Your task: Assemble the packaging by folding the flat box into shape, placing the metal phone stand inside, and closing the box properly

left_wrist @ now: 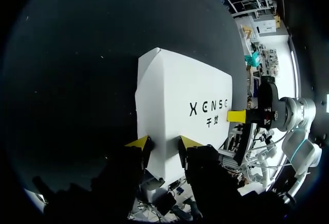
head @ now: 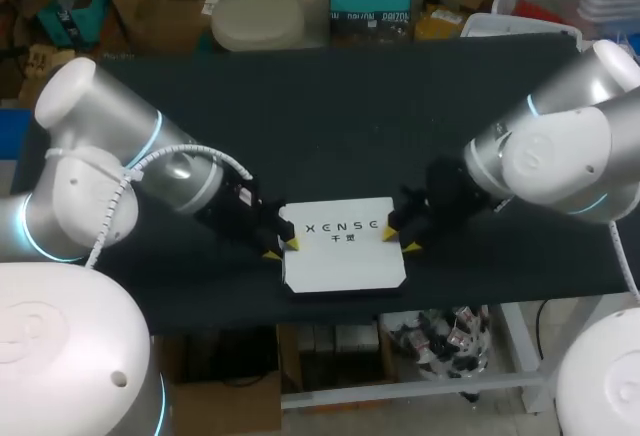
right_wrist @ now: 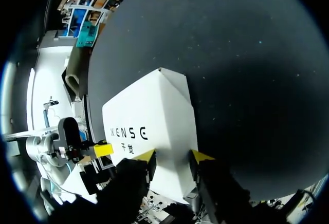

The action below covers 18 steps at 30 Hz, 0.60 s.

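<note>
The white box [head: 343,246] lies near the counter's [head: 330,106] front edge, left arm [head: 180,171] and right arm [head: 510,156] meeting opposite ends, probably steadying it; whether their jaws clamp it I cannot tell.

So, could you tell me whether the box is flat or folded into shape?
Folded and shut: the box shows a top face and side walls in both wrist views, no flap open. Contents: cannot tell.

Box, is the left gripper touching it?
Cannot tell. The left wrist view shows the box right up against the left gripper with no gap showing, but real contact is not plain.
</note>
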Available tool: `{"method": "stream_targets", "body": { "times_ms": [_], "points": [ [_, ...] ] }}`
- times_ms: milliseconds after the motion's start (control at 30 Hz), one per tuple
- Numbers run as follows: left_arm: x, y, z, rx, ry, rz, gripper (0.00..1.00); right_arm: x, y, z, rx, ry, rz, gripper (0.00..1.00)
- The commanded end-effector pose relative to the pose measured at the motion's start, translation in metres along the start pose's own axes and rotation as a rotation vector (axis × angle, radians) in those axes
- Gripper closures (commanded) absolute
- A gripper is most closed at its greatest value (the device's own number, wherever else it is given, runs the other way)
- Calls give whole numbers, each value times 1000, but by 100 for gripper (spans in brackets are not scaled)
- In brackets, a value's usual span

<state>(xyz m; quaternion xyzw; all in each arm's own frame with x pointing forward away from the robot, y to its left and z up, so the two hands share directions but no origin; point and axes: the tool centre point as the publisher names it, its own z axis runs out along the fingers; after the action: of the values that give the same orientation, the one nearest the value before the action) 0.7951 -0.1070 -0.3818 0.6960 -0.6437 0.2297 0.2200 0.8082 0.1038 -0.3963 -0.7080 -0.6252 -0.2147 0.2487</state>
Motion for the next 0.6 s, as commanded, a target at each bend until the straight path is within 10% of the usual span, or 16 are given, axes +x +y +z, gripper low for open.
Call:
{"method": "stream_targets", "body": {
  "times_ms": [33, 600],
  "points": [
    [1, -2, 12, -28, 12, 5, 65, -1, 0, 6, 10, 24, -3, 55],
    [20, 0, 9, -100, 49, 27, 61, 11, 7, 2, 90, 69, 7, 52]
  ]
}}
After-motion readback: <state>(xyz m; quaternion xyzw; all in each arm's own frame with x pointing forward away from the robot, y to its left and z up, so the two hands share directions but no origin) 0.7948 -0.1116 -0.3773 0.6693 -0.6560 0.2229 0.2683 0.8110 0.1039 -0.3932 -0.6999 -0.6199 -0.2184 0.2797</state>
